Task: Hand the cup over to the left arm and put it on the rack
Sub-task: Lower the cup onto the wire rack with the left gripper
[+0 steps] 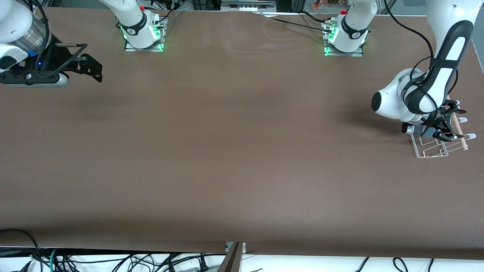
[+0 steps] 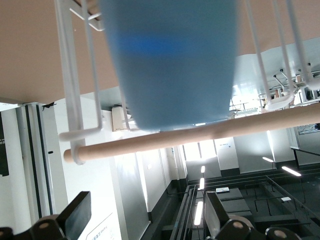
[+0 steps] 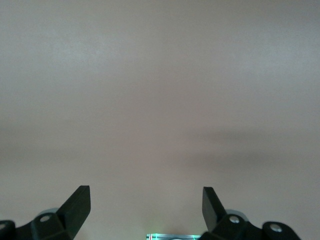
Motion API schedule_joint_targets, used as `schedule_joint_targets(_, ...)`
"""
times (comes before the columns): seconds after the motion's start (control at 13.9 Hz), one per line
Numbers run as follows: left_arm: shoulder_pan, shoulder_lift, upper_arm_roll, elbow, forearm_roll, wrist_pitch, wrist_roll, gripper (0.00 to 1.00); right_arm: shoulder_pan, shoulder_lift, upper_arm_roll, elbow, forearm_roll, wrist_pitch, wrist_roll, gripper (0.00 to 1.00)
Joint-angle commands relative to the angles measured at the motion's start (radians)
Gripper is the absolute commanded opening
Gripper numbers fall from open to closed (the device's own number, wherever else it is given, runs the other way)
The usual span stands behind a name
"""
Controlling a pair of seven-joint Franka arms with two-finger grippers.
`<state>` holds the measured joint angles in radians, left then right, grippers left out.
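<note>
The cup [image 2: 172,60], a smooth light-blue plastic tumbler, sits in the rack [image 1: 431,149] at the left arm's end of the desk [image 1: 227,151]. In the left wrist view it fills the space between the white wire loops, with a darker blue band across its wall, and its lower rim lies just beside the light wooden rod [image 2: 200,137] that runs along one side of the rack. In the front view only a sliver of blue [image 1: 426,132] shows under the wrist, so how it leans cannot be told from there.

The left arm [image 1: 438,83] bends down steeply over the rack, and the left end effector [image 1: 446,130] hangs right at the wires. It is released — in the left wrist view its black fingertips [image 2: 75,212] stand well apart and clear of the cup, neither one touching the blue wall.

The right end effector [image 1: 89,68] waits over the desk at the right arm's end, up near the bases, with a blue light glowing at its wrist. It too is released and holds nothing — the right wrist view shows its two fingers [image 3: 80,202] spread wide over bare brown surface.

Green lights glow at both arm bases [image 1: 143,37] along the top of the front view, and loose cables [image 1: 113,260] trail below the desk's near edge.
</note>
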<state>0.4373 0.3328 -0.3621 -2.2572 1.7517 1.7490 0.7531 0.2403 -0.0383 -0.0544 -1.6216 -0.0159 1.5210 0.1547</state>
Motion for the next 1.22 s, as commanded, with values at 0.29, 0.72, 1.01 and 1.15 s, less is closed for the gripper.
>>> schedule_joint_targets(0.29,-0.035,-0.118,-0.044,0.186,-0.468,-0.022,0.002,1.00,-0.001,0.005,0.015,0.026,-0.015,-0.012,0.003,0.99)
schedule_joint_targets(0.72,-0.100,-0.140,-0.046,0.445,-0.953,-0.170,-0.036,1.00,-0.004,0.011,0.011,0.025,-0.015,0.002,0.008,0.99)
schedule_joint_targets(1.01,-0.150,-0.156,-0.044,0.556,-1.211,-0.262,-0.202,1.00,-0.006,0.012,0.007,0.025,-0.012,0.008,0.006,0.99)
schedule_joint_targets(1.15,-0.164,-0.161,-0.043,0.612,-1.328,-0.295,-0.299,1.00,-0.003,0.012,0.010,0.028,-0.013,0.022,0.006,0.99)
